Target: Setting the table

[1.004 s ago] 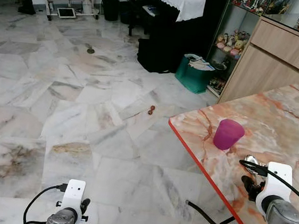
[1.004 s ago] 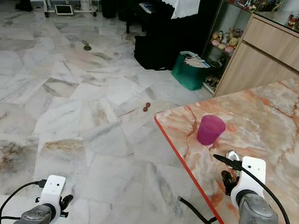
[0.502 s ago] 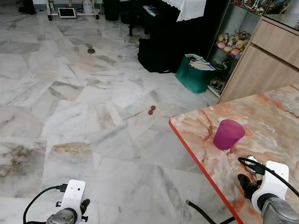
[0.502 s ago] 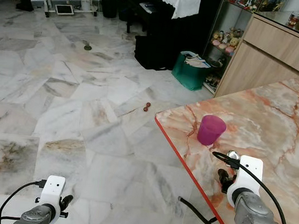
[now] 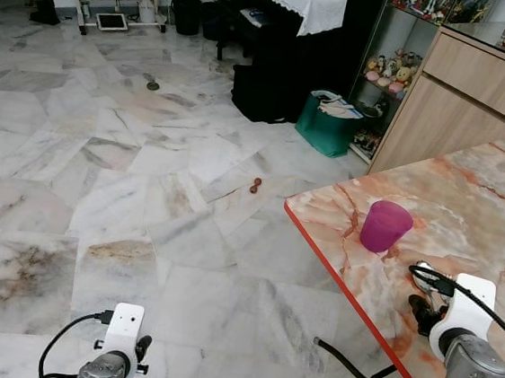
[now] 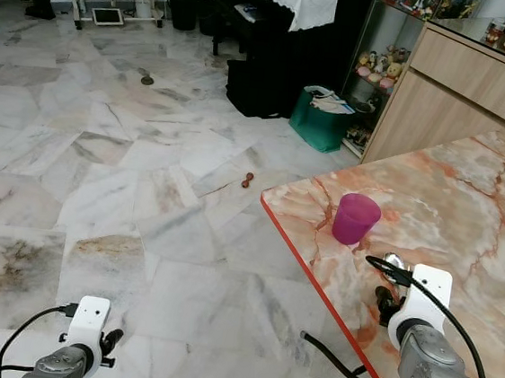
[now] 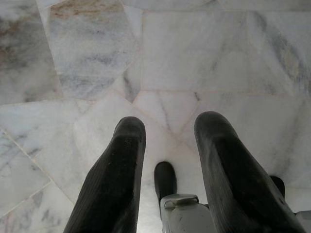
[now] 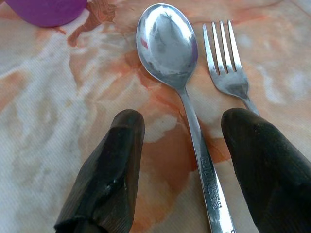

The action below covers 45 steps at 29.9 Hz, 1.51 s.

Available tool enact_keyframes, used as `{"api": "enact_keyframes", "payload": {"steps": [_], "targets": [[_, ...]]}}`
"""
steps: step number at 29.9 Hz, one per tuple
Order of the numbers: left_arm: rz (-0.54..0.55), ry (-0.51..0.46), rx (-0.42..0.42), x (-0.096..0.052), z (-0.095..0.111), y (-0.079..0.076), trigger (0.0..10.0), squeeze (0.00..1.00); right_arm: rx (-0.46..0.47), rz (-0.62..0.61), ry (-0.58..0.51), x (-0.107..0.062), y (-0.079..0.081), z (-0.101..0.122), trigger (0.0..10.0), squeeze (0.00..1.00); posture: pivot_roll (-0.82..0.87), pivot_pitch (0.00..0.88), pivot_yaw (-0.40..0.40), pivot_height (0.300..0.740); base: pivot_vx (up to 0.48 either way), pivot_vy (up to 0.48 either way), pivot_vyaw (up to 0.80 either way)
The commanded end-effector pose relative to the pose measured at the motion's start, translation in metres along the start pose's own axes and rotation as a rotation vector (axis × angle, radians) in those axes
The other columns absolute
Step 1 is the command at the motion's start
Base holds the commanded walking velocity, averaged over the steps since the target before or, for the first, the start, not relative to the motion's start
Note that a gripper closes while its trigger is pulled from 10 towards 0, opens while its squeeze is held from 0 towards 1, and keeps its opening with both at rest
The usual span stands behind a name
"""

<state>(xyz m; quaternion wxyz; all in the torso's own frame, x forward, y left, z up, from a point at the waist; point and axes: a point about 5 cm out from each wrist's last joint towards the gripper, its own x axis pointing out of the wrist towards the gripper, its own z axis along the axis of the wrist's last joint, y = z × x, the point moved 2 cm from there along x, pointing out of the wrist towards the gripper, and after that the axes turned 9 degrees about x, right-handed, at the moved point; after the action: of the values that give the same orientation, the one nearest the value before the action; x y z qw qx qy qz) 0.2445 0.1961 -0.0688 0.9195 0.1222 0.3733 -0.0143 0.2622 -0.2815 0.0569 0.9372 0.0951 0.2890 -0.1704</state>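
Both spoon [image 8: 175,58] and fork [image 8: 226,63] beneath right hand [image 8: 187,160]

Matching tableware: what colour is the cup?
Purple; the cup shows best in the left eye view.

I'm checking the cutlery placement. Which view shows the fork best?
The right wrist view: the fork lies flat on the table beside the spoon, tines clear. In both eye views the right arm hides it.
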Motion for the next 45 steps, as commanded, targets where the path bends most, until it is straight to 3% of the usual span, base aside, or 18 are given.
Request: {"api": "enact_keyframes", "payload": {"steps": [1,24,45], "targets": [[-0.009,0.017,0.003,0.000,-0.002,0.000,10.0,0.00,0.015,0.001,-0.008,0.000,0.000,0.003,10.0,0.00,0.05,0.000,-0.036,0.740,0.000,0.000,0.00],[-0.011,0.014,0.005,0.000,-0.001,0.000,10.0,0.00,0.059,0.017,0.007,0.004,0.005,0.001,10.0,0.00,0.05,0.000,-0.035,0.740,0.000,0.000,0.00],[-0.011,0.018,0.008,0.000,-0.003,0.001,10.0,0.00,0.100,0.004,0.026,0.006,-0.001,-0.006,10.0,0.00,0.05,0.000,-0.027,0.740,0.000,0.000,0.00]]}}
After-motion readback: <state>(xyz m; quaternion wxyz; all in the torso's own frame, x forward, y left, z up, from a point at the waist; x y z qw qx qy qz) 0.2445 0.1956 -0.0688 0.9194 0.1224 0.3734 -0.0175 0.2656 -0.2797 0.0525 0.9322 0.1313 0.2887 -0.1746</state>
